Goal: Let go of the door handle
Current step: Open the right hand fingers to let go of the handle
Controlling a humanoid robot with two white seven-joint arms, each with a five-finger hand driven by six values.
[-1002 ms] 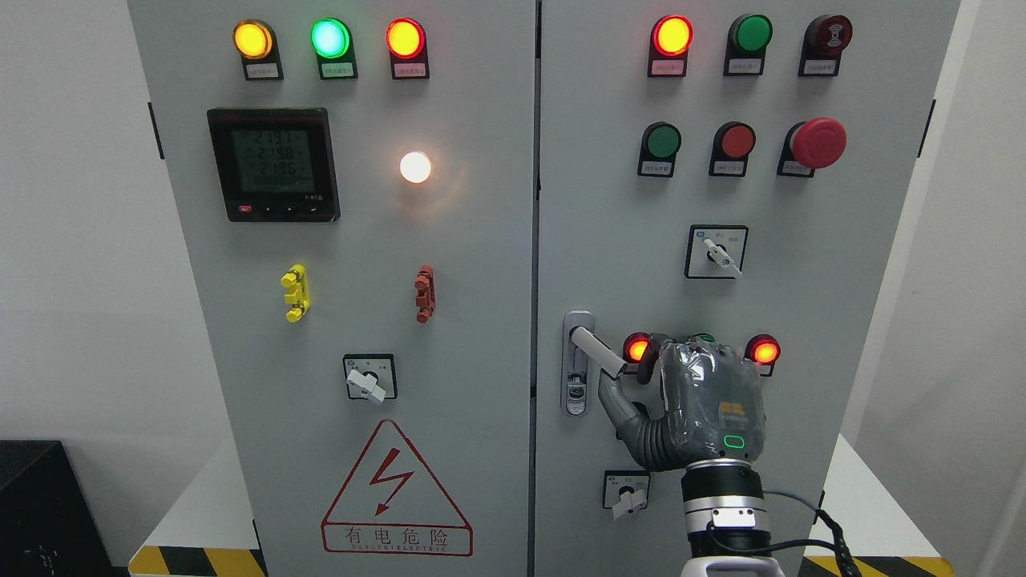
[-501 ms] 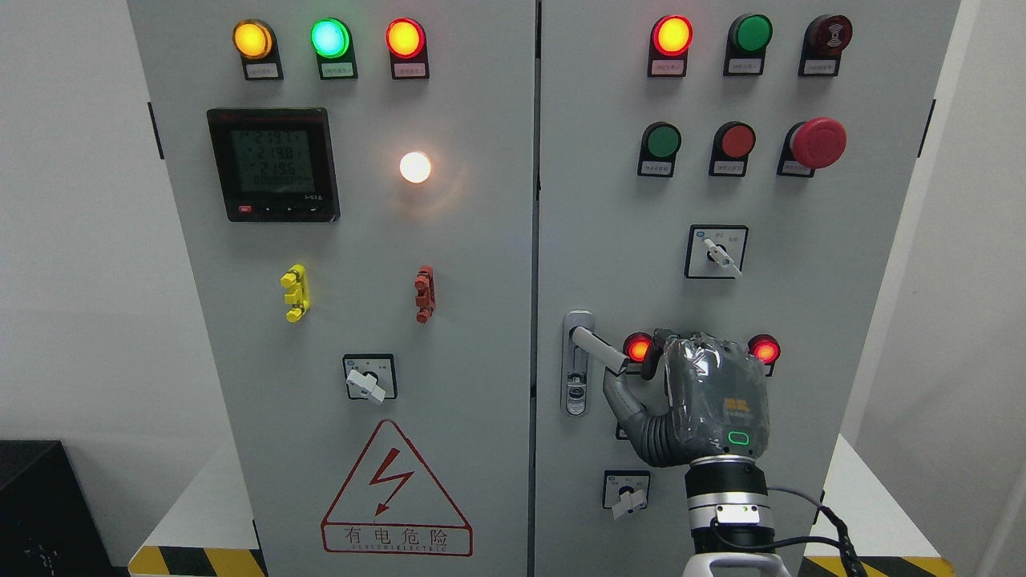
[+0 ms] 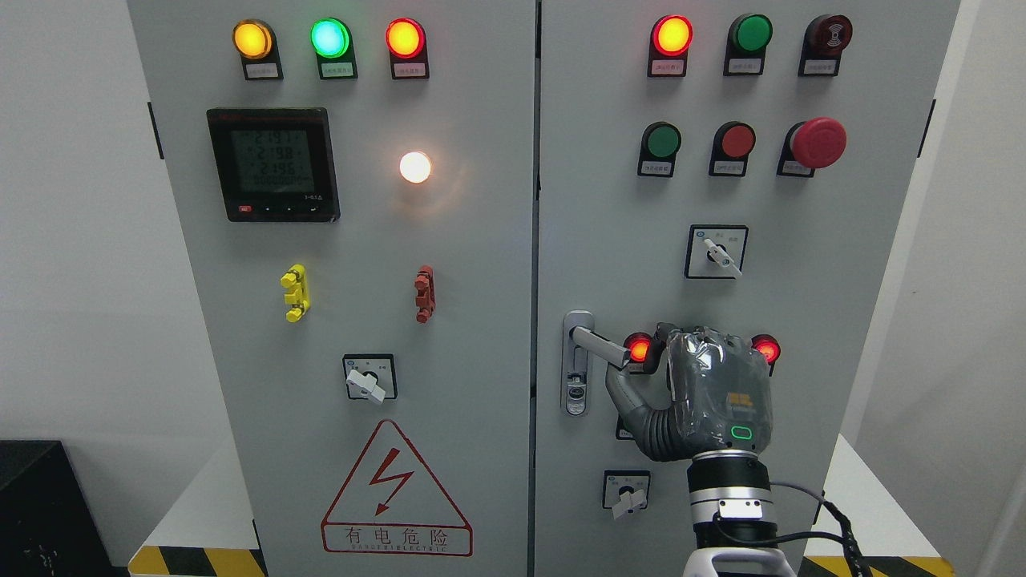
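We see our right robot hand half curled around the free end of the silver metal lever door handle near the cabinet door's left edge, holding the handle; it looks stiff and smooth.

The door handle sits in the lower middle of the frame, just right of the seam between the two grey cabinet doors. It is a silver lever hinged at the top of a tall, narrow metal backplate, swung out and slanting down toward the right. Its free end reaches a red lit lamp. A keyhole insert, apparently a lock, sits low on the plate, though glare blurs it.
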